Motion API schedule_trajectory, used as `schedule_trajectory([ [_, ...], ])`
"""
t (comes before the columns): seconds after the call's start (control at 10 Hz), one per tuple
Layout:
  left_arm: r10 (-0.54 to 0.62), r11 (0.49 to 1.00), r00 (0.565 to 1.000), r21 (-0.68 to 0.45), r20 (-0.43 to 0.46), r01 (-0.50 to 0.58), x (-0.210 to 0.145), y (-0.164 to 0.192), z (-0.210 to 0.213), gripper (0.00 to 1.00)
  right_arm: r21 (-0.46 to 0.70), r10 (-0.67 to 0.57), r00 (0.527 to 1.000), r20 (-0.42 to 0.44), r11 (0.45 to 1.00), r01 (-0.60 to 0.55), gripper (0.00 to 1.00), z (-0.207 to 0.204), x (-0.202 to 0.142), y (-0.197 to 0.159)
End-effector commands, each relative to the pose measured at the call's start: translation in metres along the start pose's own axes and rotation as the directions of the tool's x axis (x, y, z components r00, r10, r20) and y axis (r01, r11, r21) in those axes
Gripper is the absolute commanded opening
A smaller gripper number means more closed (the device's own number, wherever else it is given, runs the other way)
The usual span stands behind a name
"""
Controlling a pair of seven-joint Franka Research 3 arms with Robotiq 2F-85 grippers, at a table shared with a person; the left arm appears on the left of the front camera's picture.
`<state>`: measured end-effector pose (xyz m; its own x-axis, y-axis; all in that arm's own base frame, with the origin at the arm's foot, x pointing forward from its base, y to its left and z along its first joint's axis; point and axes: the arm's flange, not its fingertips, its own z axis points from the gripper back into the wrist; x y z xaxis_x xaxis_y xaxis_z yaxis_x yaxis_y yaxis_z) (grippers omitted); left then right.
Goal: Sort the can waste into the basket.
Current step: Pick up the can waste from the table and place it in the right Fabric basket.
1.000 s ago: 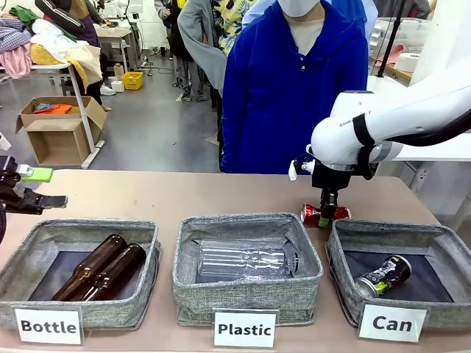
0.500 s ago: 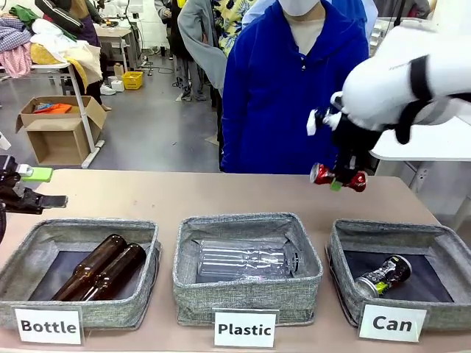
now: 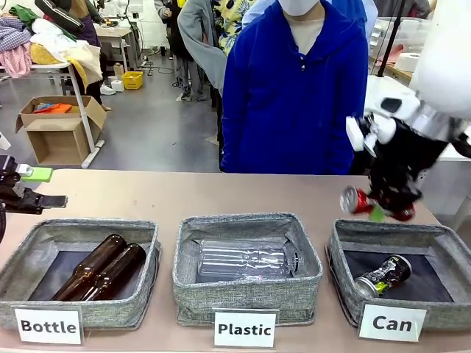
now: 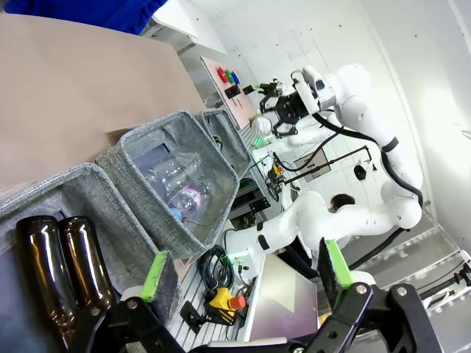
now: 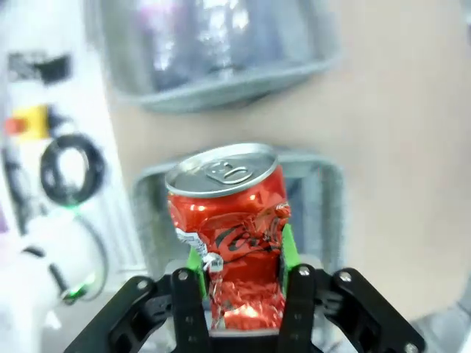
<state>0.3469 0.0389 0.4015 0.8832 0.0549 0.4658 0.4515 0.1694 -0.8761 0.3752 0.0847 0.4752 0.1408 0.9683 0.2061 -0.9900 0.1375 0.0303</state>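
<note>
Crushed red can (image 3: 358, 200) hangs clear of the table, clamped in the right end effector (image 3: 379, 212) just above the far rim of the "Can" basket (image 3: 338, 259) at the table's right end. From the right wrist its silver top and dented body (image 5: 229, 220) show pinched between green pads (image 5: 287, 250), basket below. A black can (image 3: 384, 275) lies inside. The left end effector (image 4: 243, 272) — jaws spread wide, holding nothing — looks along the bins from the table's left edge, brown bottles (image 4: 62, 268) nearest.
</note>
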Motion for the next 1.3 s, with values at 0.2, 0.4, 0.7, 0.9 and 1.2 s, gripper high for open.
schedule_trajectory([
  [0.2,0.006,1.000,1.000,0.000,-0.008,-0.006,0.000,-0.004,0.002,1.00,0.054,0.074,0.997,-0.028,0.996,-0.073,0.00,-0.029,-0.055,0.015],
  [0.4,0.006,1.000,1.000,0.000,-0.008,-0.006,0.000,-0.004,0.002,1.00,0.064,0.005,0.999,-0.035,0.998,-0.003,0.00,-0.029,-0.059,0.002],
  [0.7,0.006,1.000,1.000,0.000,-0.008,-0.006,0.000,-0.004,0.002,1.00,0.083,-0.033,0.996,-0.081,0.996,0.040,1.00,-0.026,-0.053,-0.015],
  [0.9,0.006,1.000,1.000,0.000,-0.008,-0.006,0.000,-0.004,0.002,1.00,0.087,-0.051,0.997,-0.064,0.995,0.056,1.00,-0.025,-0.053,-0.015],
  [1.2,0.006,1.000,1.000,0.000,-0.008,-0.006,0.000,-0.004,0.002,1.00,0.126,-0.095,0.995,0.018,0.988,0.092,1.00,-0.030,-0.063,-0.015],
])
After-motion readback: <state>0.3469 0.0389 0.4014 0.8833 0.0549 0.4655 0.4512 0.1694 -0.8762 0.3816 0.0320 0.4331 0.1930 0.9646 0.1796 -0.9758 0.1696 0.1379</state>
